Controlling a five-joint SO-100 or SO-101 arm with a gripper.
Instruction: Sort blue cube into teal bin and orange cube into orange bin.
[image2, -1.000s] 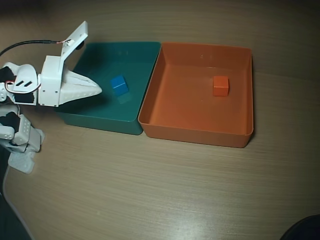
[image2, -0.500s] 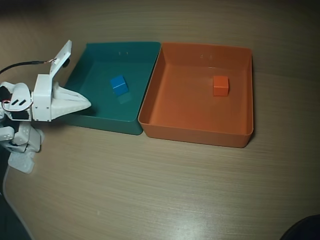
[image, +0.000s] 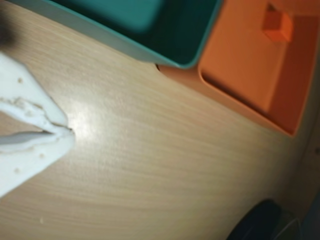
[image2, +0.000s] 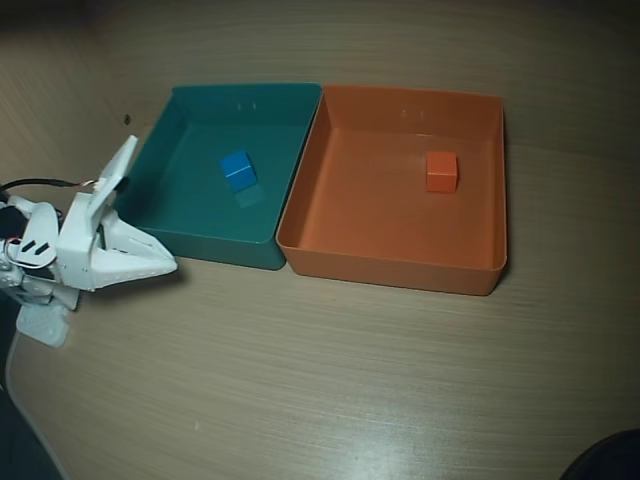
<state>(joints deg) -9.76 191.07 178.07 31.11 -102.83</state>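
Note:
In the overhead view the blue cube (image2: 237, 169) lies inside the teal bin (image2: 205, 245), and the orange cube (image2: 441, 171) lies inside the orange bin (image2: 390, 268) beside it. My white gripper (image2: 170, 265) is shut and empty over the bare table, just off the teal bin's front left corner. The wrist view shows the gripper (image: 69, 135) with its tips pressed together above the wood, the teal bin (image: 115, 42) at the top, and the orange bin (image: 240, 67) with the orange cube (image: 277, 25) at the upper right. There the blue cube is out of view.
The two bins stand wall to wall at the back of the wooden table (image2: 330, 380). A dark object (image2: 605, 458) sits at the bottom right corner, also seen as a dark object (image: 260, 222) in the wrist view. The table edge curves at the lower left.
The gripper has pulled back out of the teal bin, moving left and toward the front. The blue cube stays in the teal bin. Both cubes are unmoved.

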